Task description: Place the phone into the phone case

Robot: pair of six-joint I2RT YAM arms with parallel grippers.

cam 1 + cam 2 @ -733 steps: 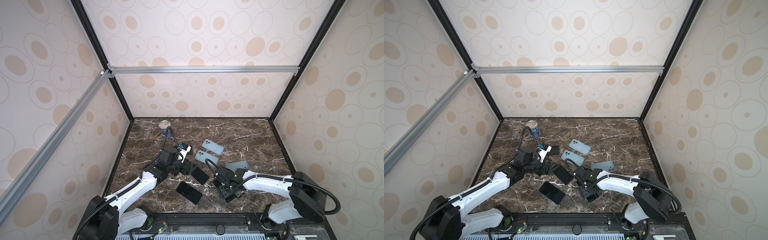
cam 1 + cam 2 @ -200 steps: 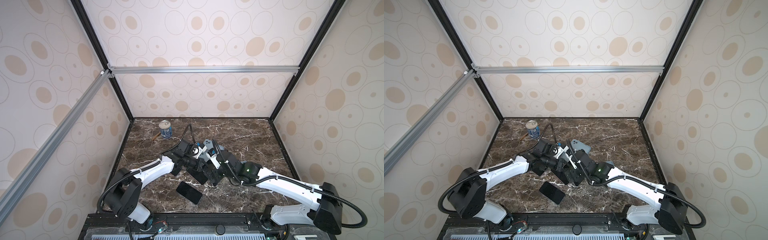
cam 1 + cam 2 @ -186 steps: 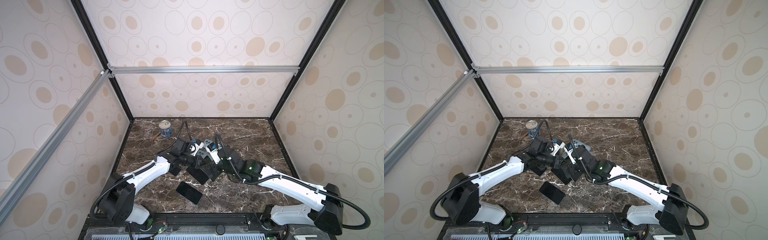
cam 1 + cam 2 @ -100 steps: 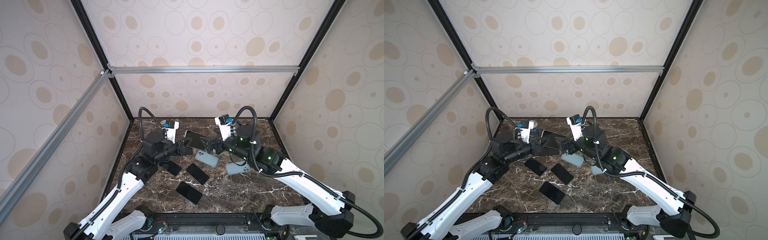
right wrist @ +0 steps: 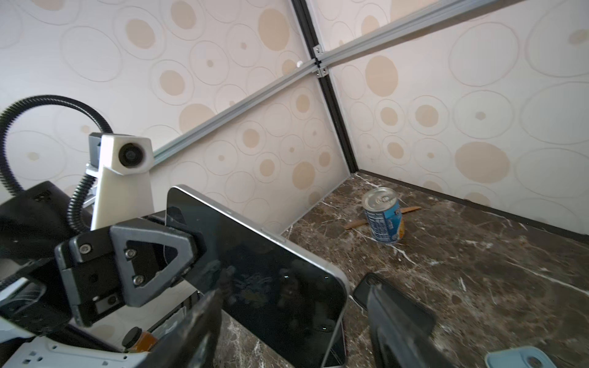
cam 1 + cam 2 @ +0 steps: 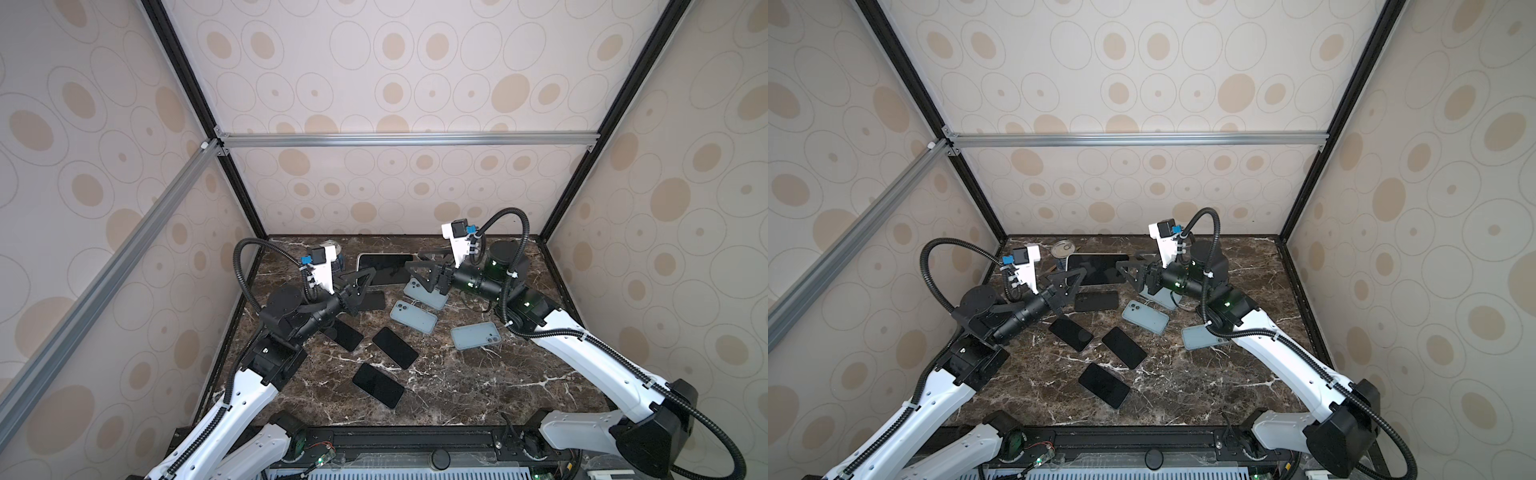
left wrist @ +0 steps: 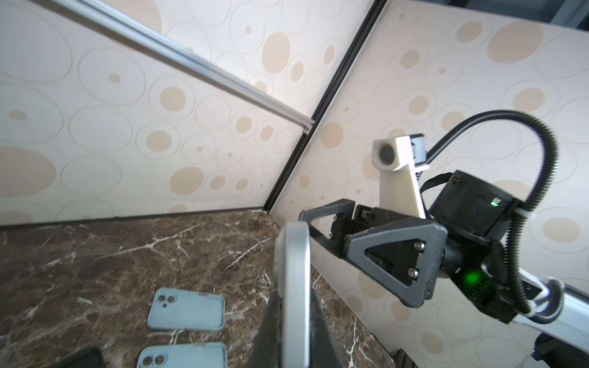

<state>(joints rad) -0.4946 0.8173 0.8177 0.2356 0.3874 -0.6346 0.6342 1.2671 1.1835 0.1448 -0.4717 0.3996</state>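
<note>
The left claw (image 6: 368, 275) is clenching one end of the phone (image 6: 384, 266) and holding it raised near the far edge of the surface (image 6: 478, 386), presumably so that the released right claw (image 6: 413, 270), straddling its free end, can regrip it above the light-blue phone cases (image 6: 414, 317).

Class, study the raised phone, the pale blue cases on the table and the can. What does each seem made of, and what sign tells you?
The phone: glossy dark glass front, showing reflections; matte silver rim, likely metal. The cases: pale blue, matte, rounded edges, probably silicone or plastic. The can: shiny metal lid with pull tab, printed blue label.
</note>
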